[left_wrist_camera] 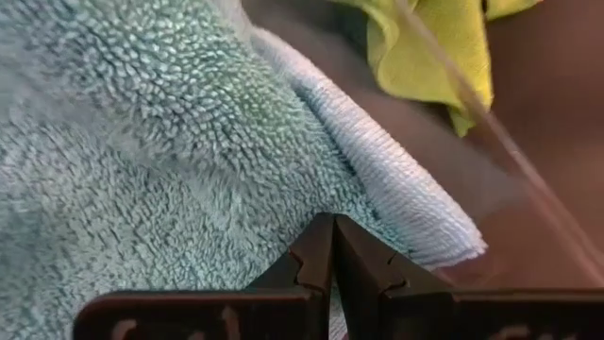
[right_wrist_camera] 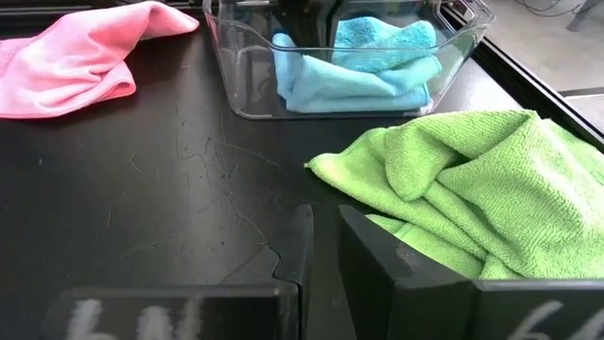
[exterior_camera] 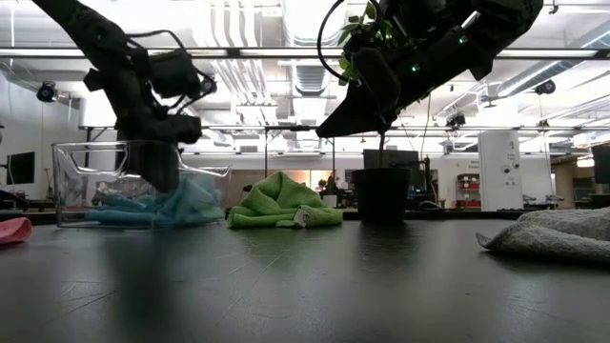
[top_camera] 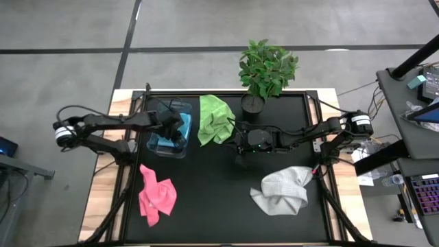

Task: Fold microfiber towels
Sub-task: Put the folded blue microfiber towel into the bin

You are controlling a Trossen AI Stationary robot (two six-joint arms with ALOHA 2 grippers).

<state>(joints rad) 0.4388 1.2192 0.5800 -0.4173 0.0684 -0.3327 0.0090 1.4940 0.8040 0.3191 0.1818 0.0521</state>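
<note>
Left claw (top_camera: 180, 134) closed, inside bin (top_camera: 152, 147) upper left, tips against blue towels (right_wrist_camera: 363, 66). Right claw (top_camera: 238, 146) nearly closed, empty, beside green towel (top_camera: 213, 118).

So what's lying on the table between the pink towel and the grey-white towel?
Nothing. In the high view the black table is bare between the pink towel and the grey-white towel; the right gripper hangs farther back, near the green towel.

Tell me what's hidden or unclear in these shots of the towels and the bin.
- Blue towels: high view, the left claw and arm cover them in the bin; how many is unclear.
- Pink towel: low view, cut off by the picture edge.
- Grey-white towel: low view, cut off by the picture edge.
</note>
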